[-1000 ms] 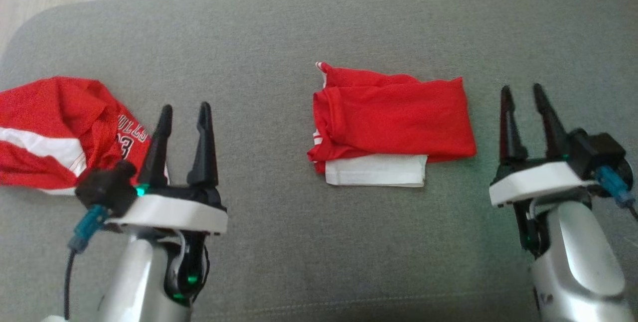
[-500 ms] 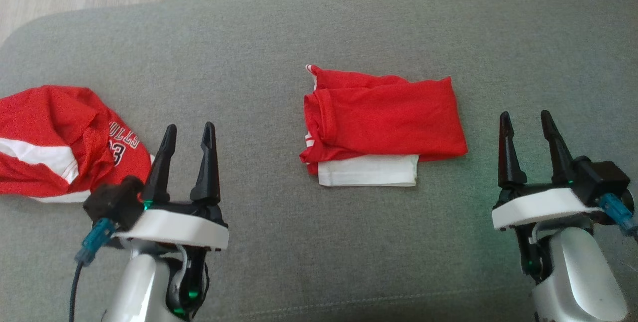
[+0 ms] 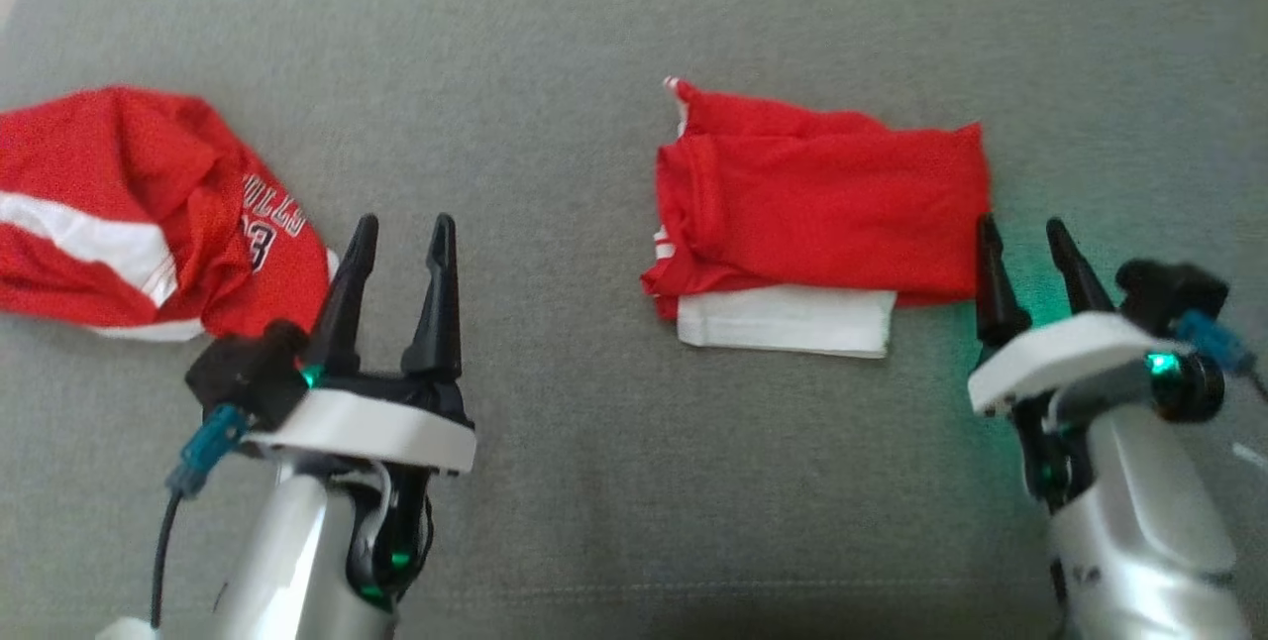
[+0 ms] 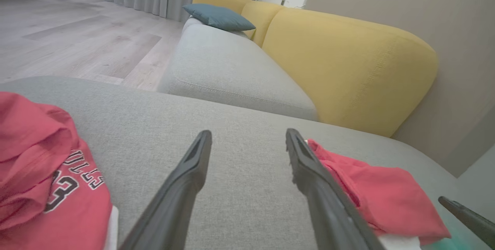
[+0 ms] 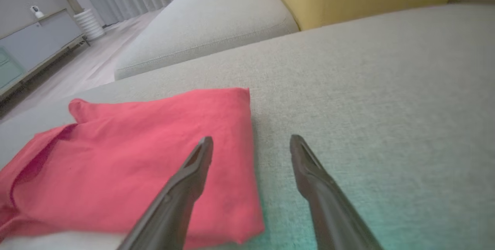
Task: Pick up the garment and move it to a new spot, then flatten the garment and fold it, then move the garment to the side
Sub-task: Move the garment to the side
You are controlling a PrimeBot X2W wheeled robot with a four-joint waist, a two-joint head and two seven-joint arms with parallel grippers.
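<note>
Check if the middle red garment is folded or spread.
Folded: the red garment lies in a compact rectangle, layers stacked, white edge showing underneath.

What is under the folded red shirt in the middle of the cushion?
A strip of white cloth pokes out from under the red shirt at its near edge, flat on the grey cushion. How far it runs underneath is covered.
</note>
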